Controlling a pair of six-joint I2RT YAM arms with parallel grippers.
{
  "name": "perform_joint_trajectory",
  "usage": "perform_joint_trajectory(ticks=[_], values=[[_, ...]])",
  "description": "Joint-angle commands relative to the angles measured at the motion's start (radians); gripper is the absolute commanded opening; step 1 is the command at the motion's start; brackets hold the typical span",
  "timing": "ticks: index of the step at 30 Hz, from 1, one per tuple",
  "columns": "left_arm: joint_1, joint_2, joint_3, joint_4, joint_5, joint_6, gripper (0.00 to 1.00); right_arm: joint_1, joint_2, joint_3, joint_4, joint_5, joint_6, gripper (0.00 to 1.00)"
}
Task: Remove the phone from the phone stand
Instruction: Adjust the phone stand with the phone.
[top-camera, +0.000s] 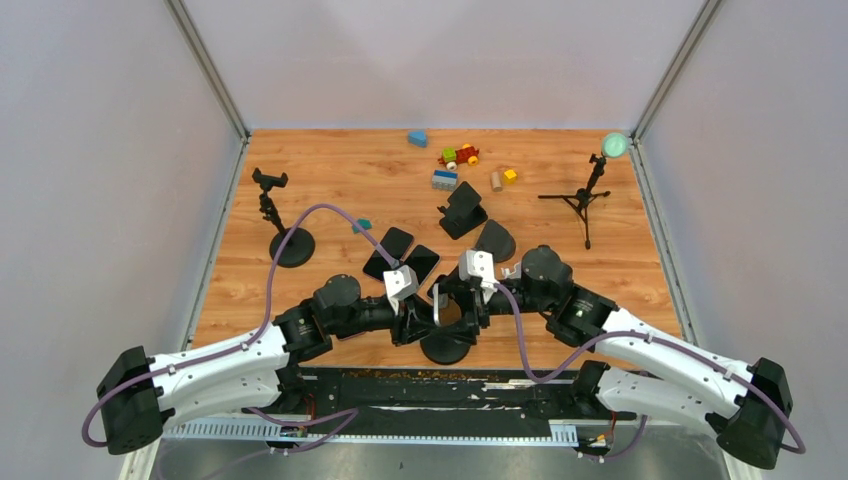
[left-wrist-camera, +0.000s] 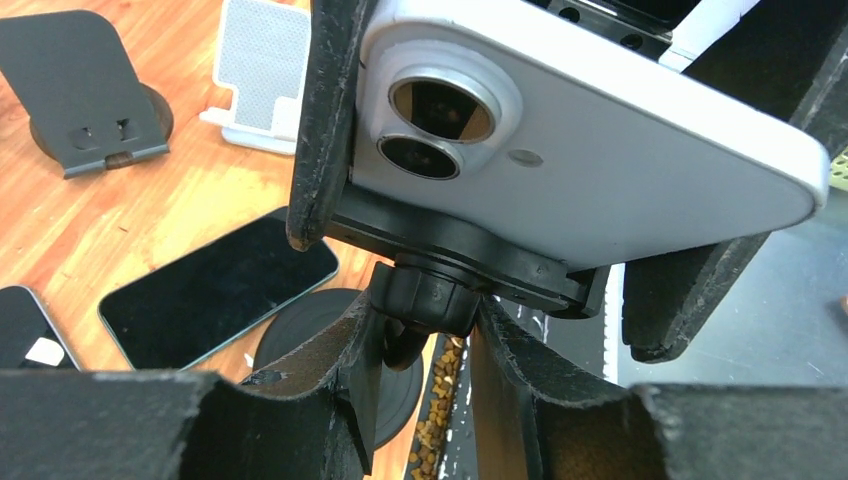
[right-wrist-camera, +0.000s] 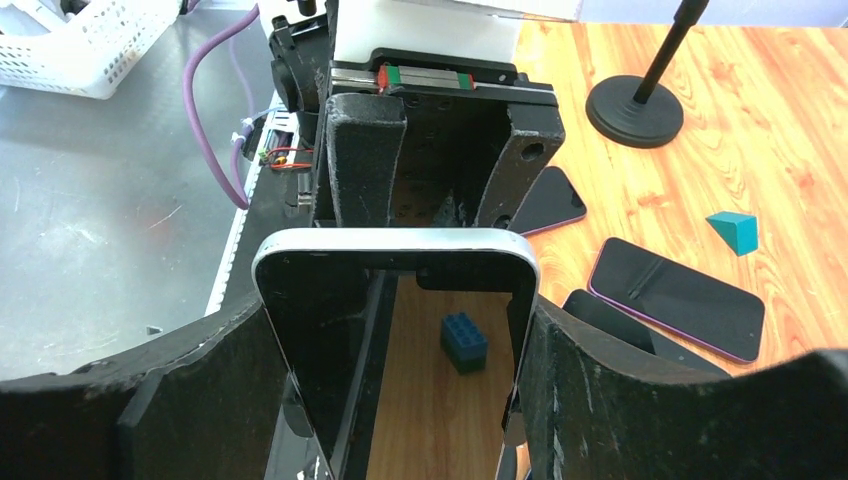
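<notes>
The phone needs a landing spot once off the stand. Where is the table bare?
Bare wood lies right, between the tripod and the near edge, and left, nearer than the round-base stand. The centre is crowded: loose phones, desk stands, toy blocks behind.

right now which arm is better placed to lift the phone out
Right. The right gripper holds the phone by both edges; the left gripper is clamped on the phone stand below its cradle.
</notes>
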Motion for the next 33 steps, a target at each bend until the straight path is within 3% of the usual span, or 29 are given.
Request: perform_joint_trajectory(ticks=[1, 9, 17, 33], values=[[0.077, 0.016, 0.027, 0.06, -0.231, 0.009, 0.0, 0.116, -0.033, -0.031, 0.058, -0.14, 0.124, 0.0], [0.08, 0.014, 0.026, 0.057, -0.227, 0.01, 0.0, 0.229, -0.006, -0.097, 0.164, -0.044, 0.205, 0.0], [0.093, 0.003, 0.02, 0.045, -0.232, 0.008, 0.0, 0.249, -0.118, -0.151, 0.122, 0.041, 0.248, 0.0], [0.106, 0.027, 0.027, 0.049, -0.227, 0.005, 0.0, 0.417, -0.177, -0.192, 0.089, 0.301, 0.267, 0.0]])
